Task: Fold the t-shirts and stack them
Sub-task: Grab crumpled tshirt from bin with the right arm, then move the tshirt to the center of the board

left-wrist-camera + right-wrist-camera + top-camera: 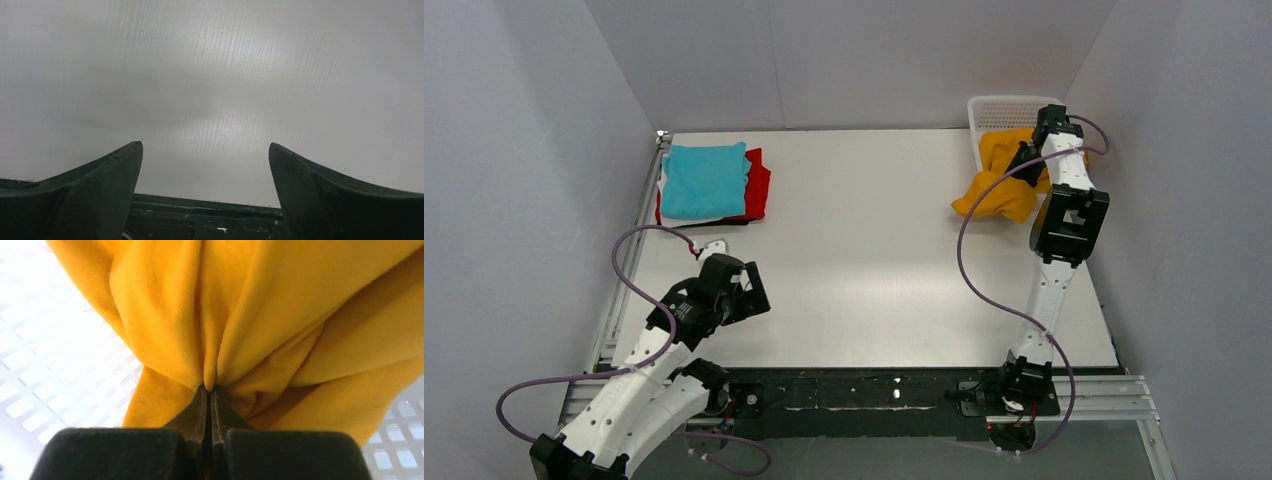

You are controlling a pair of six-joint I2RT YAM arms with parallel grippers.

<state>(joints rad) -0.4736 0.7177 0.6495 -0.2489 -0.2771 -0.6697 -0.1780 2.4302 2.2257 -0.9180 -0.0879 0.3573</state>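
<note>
Gripping one mustard t-shirt [996, 188], right pincer [209, 388] closed, left pincer [205, 150] wide, empty, one folded stack [712, 182]

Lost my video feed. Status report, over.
Right gripper shut on mustard shirt at the basket. Left gripper open over table. Folded stack far left, nothing between.

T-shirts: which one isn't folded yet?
The mustard-orange t-shirt: bunched up, spilling from the basket at far right, pinched in the shut right gripper. The others lie folded in the far-left stack, turquoise t-shirt on top.
</note>
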